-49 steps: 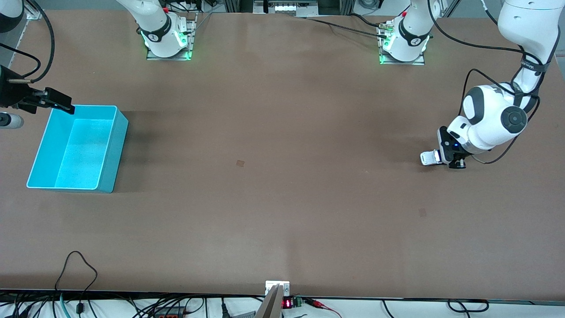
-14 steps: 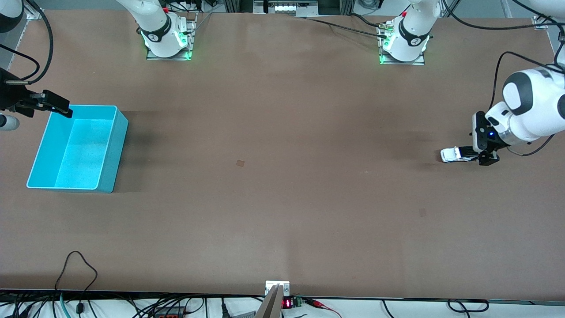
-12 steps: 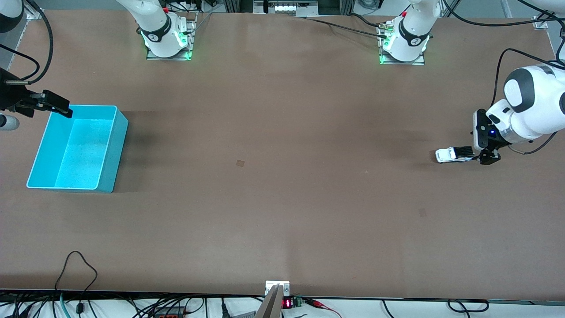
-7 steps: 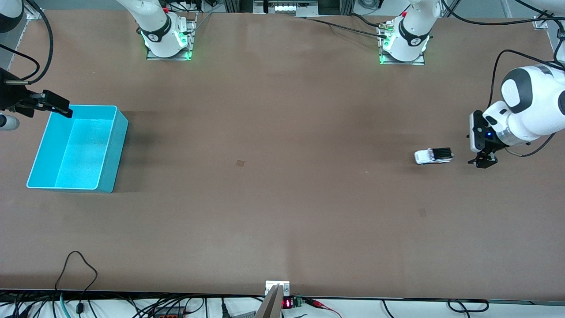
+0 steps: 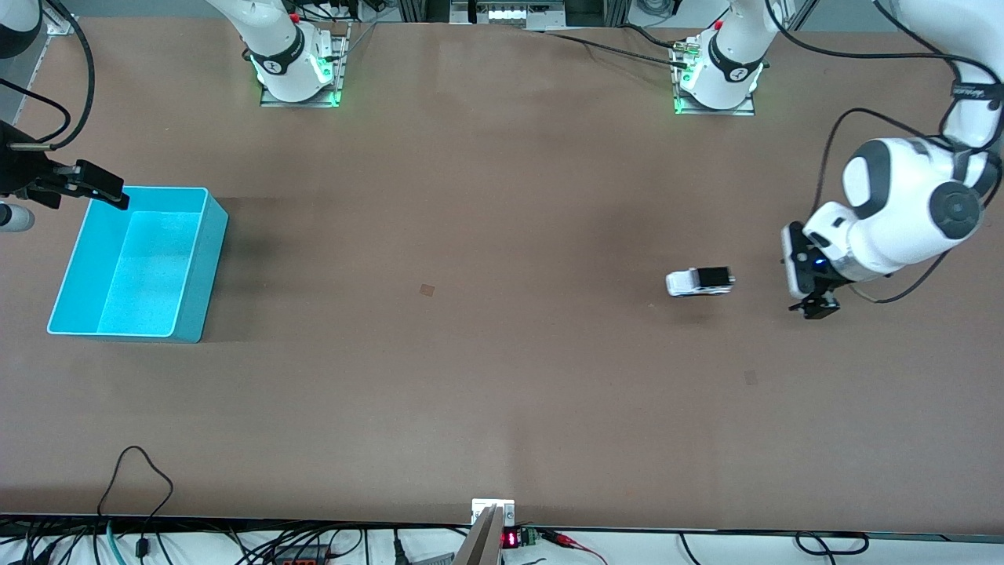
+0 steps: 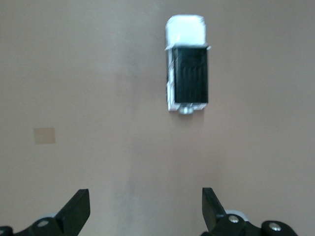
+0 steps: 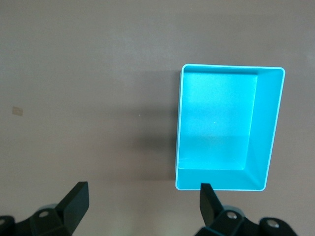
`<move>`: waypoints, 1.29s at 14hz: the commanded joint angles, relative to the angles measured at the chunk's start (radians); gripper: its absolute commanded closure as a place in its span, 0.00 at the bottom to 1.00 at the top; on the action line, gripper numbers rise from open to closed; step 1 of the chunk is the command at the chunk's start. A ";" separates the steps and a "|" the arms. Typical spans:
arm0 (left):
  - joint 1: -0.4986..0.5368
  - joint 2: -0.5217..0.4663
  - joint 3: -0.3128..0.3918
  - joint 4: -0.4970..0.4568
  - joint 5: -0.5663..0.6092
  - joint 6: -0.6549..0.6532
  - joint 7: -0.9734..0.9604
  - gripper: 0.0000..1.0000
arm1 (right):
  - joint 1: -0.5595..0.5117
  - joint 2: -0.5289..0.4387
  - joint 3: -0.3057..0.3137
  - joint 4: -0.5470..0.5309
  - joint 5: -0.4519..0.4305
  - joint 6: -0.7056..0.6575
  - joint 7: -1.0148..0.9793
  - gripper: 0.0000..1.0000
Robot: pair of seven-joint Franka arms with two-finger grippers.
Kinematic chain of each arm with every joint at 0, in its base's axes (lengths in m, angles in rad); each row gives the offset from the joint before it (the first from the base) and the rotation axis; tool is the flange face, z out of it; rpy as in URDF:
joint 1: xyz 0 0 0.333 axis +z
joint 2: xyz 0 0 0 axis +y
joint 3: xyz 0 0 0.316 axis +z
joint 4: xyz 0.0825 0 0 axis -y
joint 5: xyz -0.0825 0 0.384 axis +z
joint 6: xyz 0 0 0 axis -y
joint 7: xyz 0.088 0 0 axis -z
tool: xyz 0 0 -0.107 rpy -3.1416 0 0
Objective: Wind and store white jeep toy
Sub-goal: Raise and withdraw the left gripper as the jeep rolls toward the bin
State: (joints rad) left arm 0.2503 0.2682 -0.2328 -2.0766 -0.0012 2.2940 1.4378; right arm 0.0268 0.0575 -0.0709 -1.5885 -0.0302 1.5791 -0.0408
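Observation:
The white jeep toy (image 5: 700, 282), white with a black roof, stands free on the brown table toward the left arm's end; it also shows in the left wrist view (image 6: 187, 74). My left gripper (image 5: 814, 302) is open and empty, apart from the jeep, at the left arm's end of the table; its black fingertips (image 6: 78, 210) show in the left wrist view. The cyan bin (image 5: 137, 263) stands empty at the right arm's end and shows in the right wrist view (image 7: 229, 128). My right gripper (image 5: 98, 183) waits open high above the bin's rim.
A small tan patch (image 5: 427, 289) lies on the table between the bin and the jeep. Both arm bases (image 5: 296, 67) stand along the table's edge farthest from the front camera. Cables (image 5: 141, 479) lie at the nearest edge.
My left gripper has let go of the jeep. The jeep has rolled across the table toward the right arm's end. The left gripper has followed partway. The right arm has not moved.

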 commanded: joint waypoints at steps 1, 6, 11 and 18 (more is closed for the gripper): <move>-0.043 0.008 0.004 0.038 -0.019 -0.015 -0.257 0.00 | 0.002 -0.002 0.000 0.004 0.007 0.002 0.012 0.00; -0.066 -0.001 0.004 0.091 -0.059 -0.016 -0.696 0.00 | 0.002 -0.002 0.000 0.004 0.006 0.002 0.012 0.00; -0.066 -0.033 0.007 0.144 -0.056 -0.018 -1.113 0.00 | 0.004 -0.002 0.000 0.002 0.007 0.002 0.012 0.00; -0.193 -0.099 0.168 0.246 -0.051 -0.144 -1.376 0.00 | 0.004 -0.001 0.002 0.004 0.007 0.002 0.012 0.00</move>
State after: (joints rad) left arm 0.1239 0.1914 -0.1360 -1.8870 -0.0459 2.2353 0.1097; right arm 0.0279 0.0576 -0.0704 -1.5885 -0.0302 1.5795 -0.0408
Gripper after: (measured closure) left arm 0.000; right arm 0.000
